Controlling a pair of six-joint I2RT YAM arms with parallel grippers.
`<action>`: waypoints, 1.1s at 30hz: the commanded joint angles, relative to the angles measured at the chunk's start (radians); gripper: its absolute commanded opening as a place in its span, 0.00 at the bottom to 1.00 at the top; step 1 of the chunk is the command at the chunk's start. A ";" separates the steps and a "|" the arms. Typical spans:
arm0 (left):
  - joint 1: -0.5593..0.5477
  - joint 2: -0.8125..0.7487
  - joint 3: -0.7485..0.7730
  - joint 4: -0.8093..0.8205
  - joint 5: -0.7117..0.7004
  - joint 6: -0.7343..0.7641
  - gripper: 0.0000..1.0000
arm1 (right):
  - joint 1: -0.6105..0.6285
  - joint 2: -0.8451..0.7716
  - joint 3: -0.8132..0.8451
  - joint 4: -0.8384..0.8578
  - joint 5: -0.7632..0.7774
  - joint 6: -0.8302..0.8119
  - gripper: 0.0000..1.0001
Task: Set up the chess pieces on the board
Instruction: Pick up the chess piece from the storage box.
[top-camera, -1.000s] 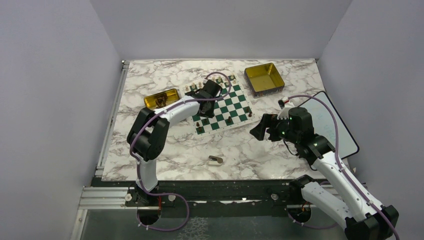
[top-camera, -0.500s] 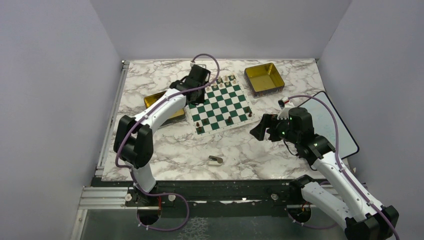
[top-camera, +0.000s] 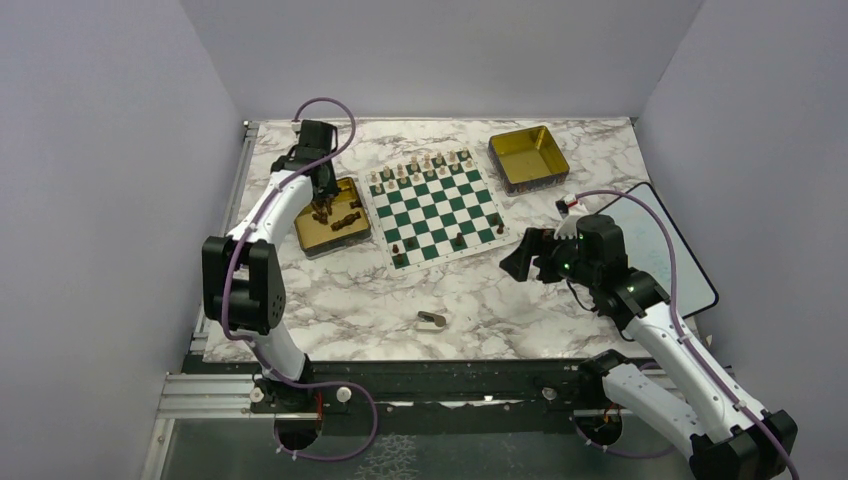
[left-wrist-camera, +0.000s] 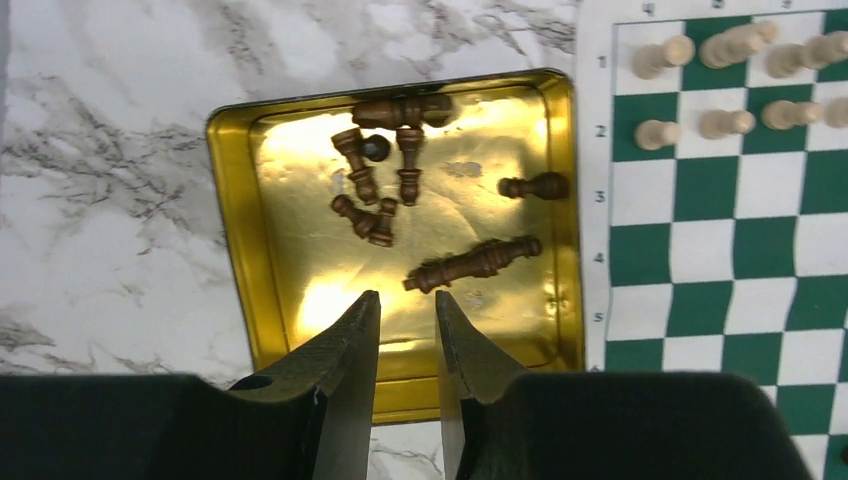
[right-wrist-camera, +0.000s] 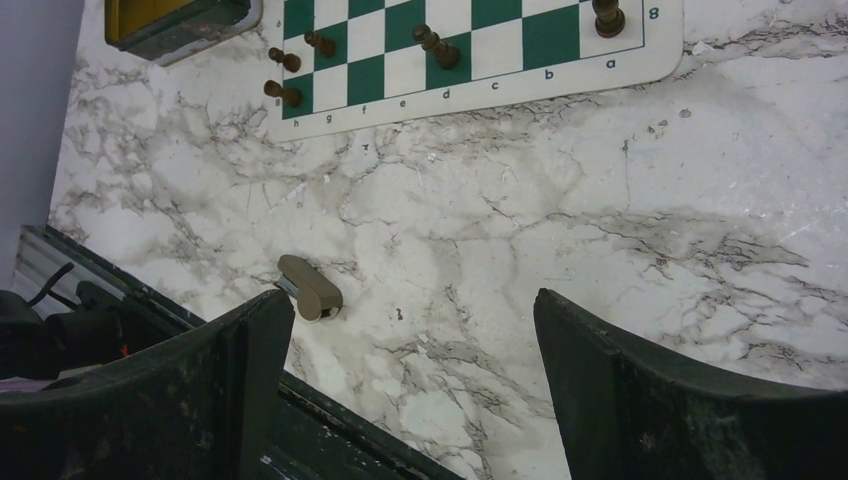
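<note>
Bright even light, glare inside the gold tin (left-wrist-camera: 300, 255).

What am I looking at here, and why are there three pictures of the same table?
These are two robot arms bolted to the near edge of a marble table. The wide picture comes from a fixed camera above and behind them. The other two come from small cameras on the wrists, each looking past that arm's own jaws.

On the table lie a green-and-white chessboard, a gold left tin, a gold right tin and a small tan object. The pale pieces stand on the board's far rows. A few dark pieces stand on its near side, and more lie tumbled in the left tin.

The left arm hangs over that tin, its jaws nearly together with nothing between them. The right arm hovers off the board's right side, its jaws wide apart and empty.
</note>
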 joint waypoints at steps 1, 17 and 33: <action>0.085 0.002 -0.024 0.041 0.018 -0.003 0.27 | -0.005 0.002 -0.004 -0.009 0.016 -0.019 0.95; 0.132 0.159 -0.002 0.175 0.066 0.025 0.28 | -0.005 0.019 0.003 -0.006 0.031 -0.021 0.95; 0.135 0.227 0.006 0.263 0.045 0.050 0.30 | -0.005 0.056 0.010 0.010 0.038 -0.028 0.95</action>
